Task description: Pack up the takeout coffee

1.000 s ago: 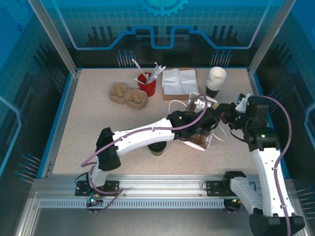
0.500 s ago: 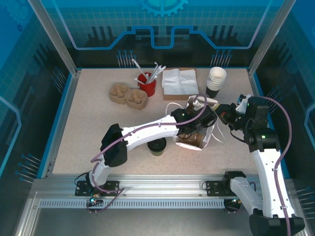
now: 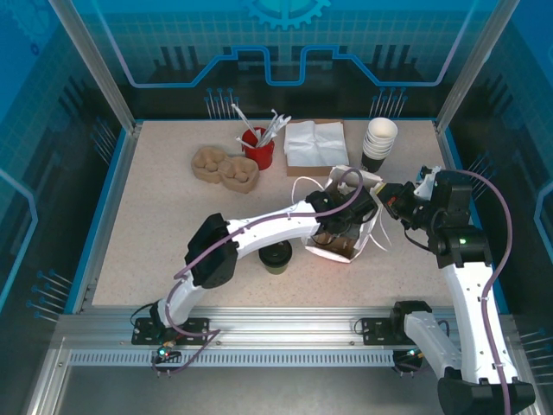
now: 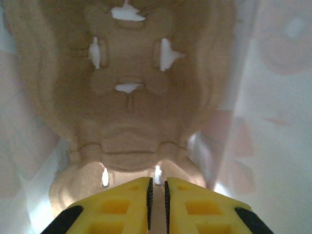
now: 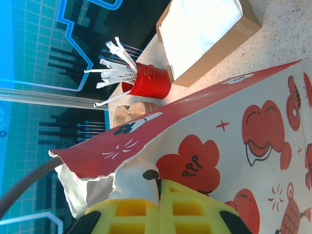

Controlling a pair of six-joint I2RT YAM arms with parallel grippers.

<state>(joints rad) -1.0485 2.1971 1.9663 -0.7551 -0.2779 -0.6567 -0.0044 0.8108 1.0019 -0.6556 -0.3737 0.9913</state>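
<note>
Robotics lab test cell, aluminium frame (image 3: 91, 60), blue circuit-print wall panels (image 3: 363, 35), speckled table (image 3: 155, 225), slotted mounting rail (image 3: 285, 356).

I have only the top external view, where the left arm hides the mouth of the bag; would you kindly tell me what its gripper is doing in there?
Observer: In the left wrist view the left gripper is inside the bag. Its yellow fingers are almost together, apparently pinching the near edge of a brown pulp cup carrier.
Operator: Thank you. Does the right gripper truly have hold of the bag, or is it only beside it?
Observer: It has hold. In the right wrist view the right gripper is shut on the torn white rim, just under the red band at the bag's mouth.
</note>
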